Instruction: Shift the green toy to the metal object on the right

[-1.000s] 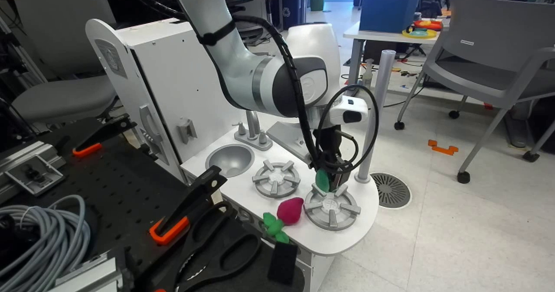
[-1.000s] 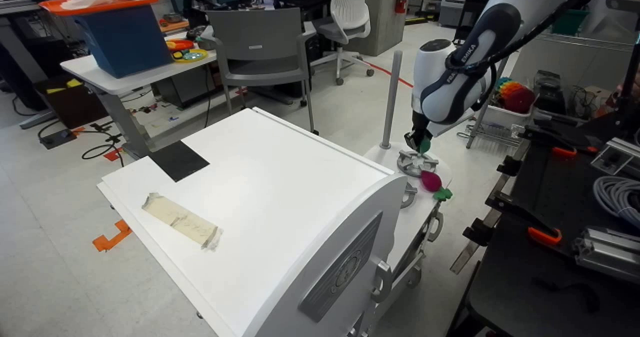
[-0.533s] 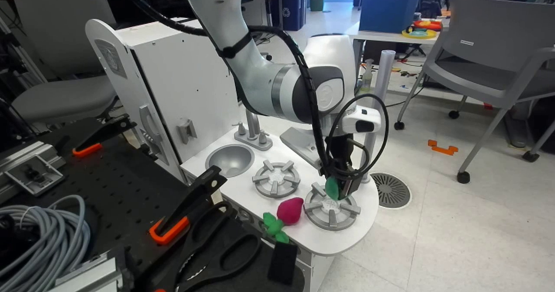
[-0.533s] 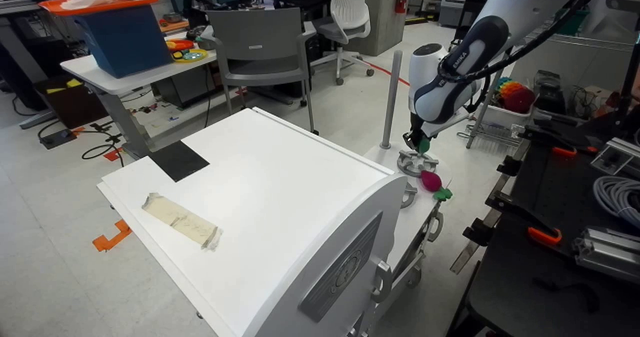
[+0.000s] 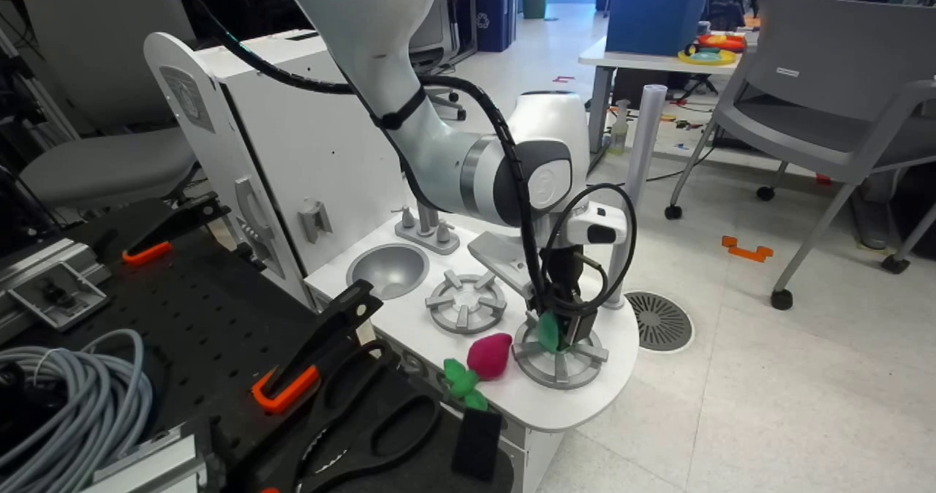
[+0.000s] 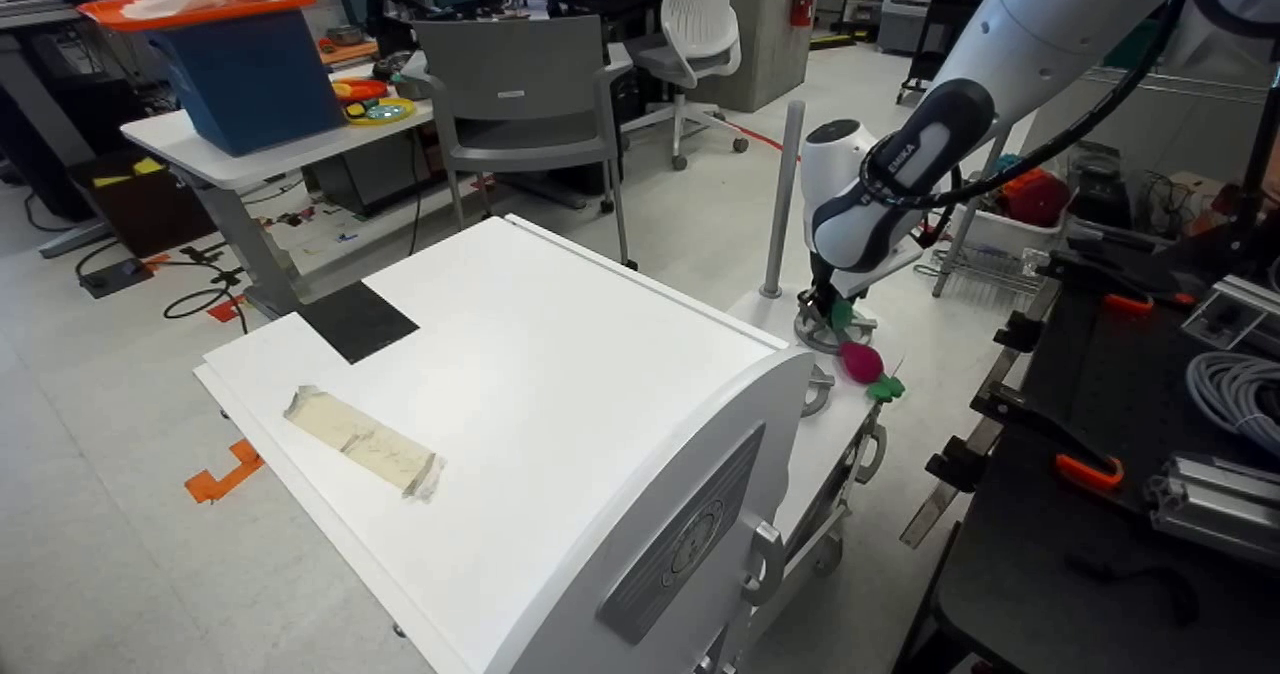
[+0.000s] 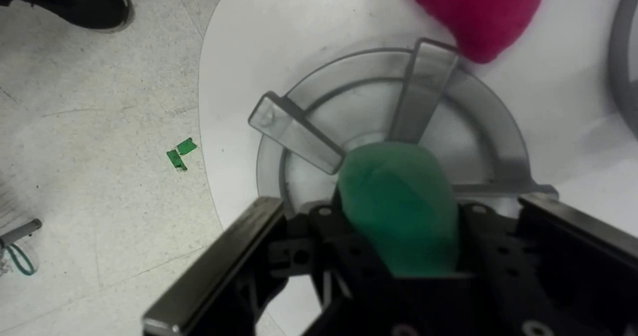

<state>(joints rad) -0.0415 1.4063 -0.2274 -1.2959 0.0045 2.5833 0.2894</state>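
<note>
Gripper [image 7: 401, 214] closed in just to width of green toy [image 7: 398, 196], black fingers [image 7: 329, 226] against both its sides. Toy low over metal grate [image 7: 422, 99] (whether they touch, cannot tell). Pink toy [image 7: 481, 12] just beside grate. Arm [image 6: 1030, 49] carries white lettering, EMIKA. Plaque [image 6: 690, 544] on white cabinet [image 6: 480, 354] bears round emblem, writing too small to read. Farther back, gray chair [image 5: 833, 50] has unreadable label [image 5: 787, 72]; recycling symbol on blue bin [image 5: 495, 28].
</note>
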